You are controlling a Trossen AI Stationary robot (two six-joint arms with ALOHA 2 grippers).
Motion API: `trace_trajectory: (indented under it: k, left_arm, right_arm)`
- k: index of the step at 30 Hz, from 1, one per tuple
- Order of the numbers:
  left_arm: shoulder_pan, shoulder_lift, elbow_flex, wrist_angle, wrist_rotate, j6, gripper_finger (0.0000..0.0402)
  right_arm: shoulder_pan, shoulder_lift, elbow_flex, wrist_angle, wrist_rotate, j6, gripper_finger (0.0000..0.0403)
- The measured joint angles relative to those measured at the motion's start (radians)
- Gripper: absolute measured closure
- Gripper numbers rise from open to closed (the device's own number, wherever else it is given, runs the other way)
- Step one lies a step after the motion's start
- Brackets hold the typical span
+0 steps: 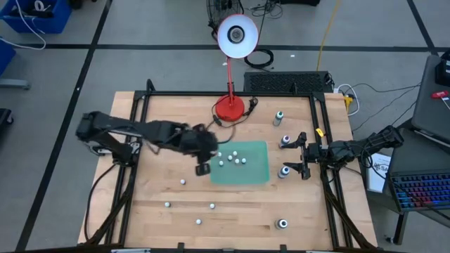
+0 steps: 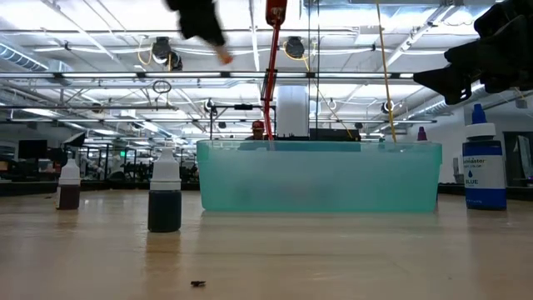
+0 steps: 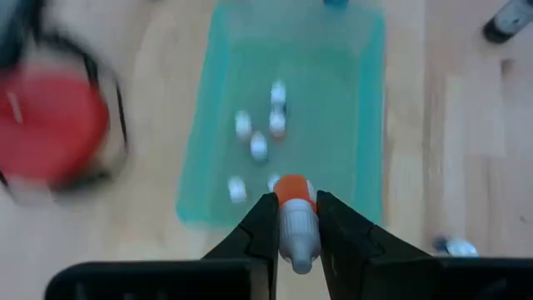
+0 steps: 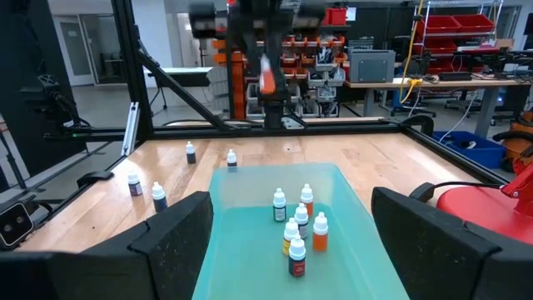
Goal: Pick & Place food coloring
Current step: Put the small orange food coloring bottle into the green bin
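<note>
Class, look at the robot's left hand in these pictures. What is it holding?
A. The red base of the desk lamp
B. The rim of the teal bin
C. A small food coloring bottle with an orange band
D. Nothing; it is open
C: in the left wrist view, the left hand is shut on an orange-banded bottle, above the near edge of the teal bin.

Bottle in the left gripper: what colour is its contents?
Orange, under a white cap; the bottle shows best in the left wrist view.
</note>
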Motion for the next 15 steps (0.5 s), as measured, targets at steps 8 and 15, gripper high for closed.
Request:
trace_trajectory:
  k: [8,15]
  left_arm:
    - [0.028,0.375,0.337,-0.189,0.078,0.307,0.0343]
    - [0.030,0.563,0.398,-0.184,0.115,0.386,0.0343]
  right_arm:
    - [0.000,0.000,0.000,0.000,0.000,0.000,0.0089]
    - [0.000,0.000,0.000,0.000,0.000,0.000,0.0089]
